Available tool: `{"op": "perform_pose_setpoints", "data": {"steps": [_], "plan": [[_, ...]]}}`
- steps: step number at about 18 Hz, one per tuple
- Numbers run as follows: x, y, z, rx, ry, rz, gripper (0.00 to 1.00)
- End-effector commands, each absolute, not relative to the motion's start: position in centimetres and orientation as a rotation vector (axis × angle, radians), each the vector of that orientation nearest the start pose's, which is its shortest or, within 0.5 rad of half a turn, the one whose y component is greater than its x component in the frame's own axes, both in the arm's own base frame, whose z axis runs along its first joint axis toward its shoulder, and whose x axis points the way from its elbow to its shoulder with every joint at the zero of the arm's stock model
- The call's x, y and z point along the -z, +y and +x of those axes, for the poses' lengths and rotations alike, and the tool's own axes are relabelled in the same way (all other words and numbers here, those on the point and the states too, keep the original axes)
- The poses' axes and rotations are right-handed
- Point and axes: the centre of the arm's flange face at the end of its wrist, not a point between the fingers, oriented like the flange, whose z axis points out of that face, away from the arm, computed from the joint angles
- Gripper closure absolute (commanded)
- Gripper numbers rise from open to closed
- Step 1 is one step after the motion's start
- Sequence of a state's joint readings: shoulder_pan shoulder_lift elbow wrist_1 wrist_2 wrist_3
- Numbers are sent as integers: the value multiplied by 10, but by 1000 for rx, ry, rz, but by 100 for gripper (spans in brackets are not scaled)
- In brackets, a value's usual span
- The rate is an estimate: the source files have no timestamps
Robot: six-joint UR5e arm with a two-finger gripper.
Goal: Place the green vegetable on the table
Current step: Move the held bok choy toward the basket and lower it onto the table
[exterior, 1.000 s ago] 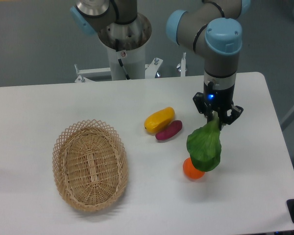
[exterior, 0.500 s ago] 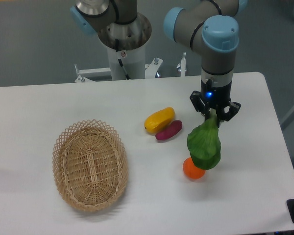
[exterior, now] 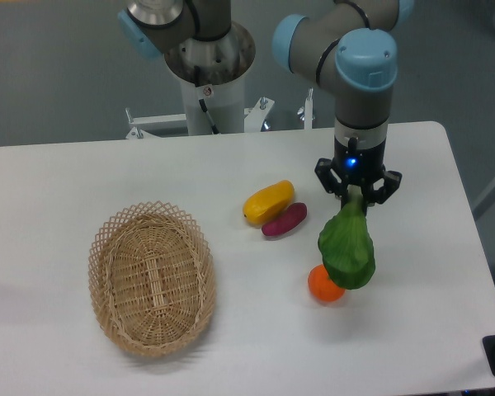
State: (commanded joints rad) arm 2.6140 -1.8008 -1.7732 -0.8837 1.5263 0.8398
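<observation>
Now hand (exterior: pixel 356 196) clamps green vegetable (exterior: pixel 347 249) by stem, leafy end hanging over orange fruit (exterior: pixel 322 285).

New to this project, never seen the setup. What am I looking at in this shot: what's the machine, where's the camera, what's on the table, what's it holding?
One fixed camera looks down at the table from the front. The machine is a single jointed robot arm with grey tubes and blue caps, mounted behind the table. At its tip is a gripper with two fingers. It is shut on the stem end of a green vegetable, a toy leafy one, which hangs leaf-down. Partly hidden behind the leaf lies an orange fruit; whether they touch is unclear. Also on the table: a yellow vegetable with a purple sweet potato against it, and an empty wicker basket to the left.
</observation>
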Motion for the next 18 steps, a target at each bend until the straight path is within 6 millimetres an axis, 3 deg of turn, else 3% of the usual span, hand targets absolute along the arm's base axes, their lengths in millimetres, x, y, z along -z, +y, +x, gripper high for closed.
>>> {"op": "perform_pose_setpoints", "data": {"steps": [2, 4, 7, 14, 18], "plan": [[-322, 417, -423, -288, -449, -2917, 59], [-310, 441, -411, -318, -482, -2920, 59], [-286, 459, -410, -328, -586, -2921, 58], [-256, 502, -395, -300, -495, -2957, 55], [-244, 514, -381, -282, -458, -2977, 51]]}}
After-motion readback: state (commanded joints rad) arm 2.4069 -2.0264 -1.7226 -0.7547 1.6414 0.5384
